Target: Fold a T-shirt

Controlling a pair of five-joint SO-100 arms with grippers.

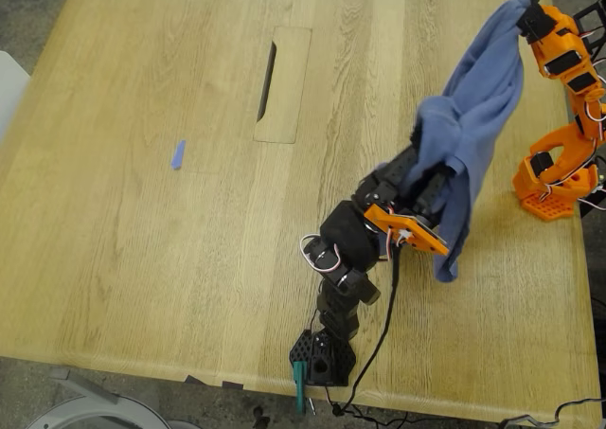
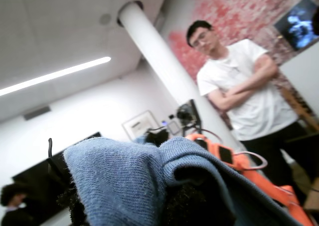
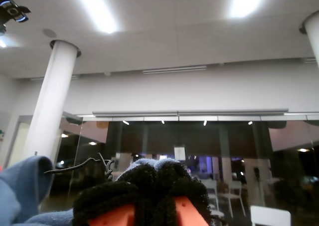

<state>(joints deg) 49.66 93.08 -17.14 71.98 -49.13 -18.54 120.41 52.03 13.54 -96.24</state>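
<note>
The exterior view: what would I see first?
The blue T-shirt hangs in the air at the exterior view's right, held up between an orange arm and a black arm. On the wooden table, a small blue tape strip lies toward that view's left.

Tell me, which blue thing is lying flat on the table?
The small blue tape strip, alone on the wooden table at the exterior view's left. The big slate-blue cotton T-shirt hangs in the air, lifted off it.
</note>
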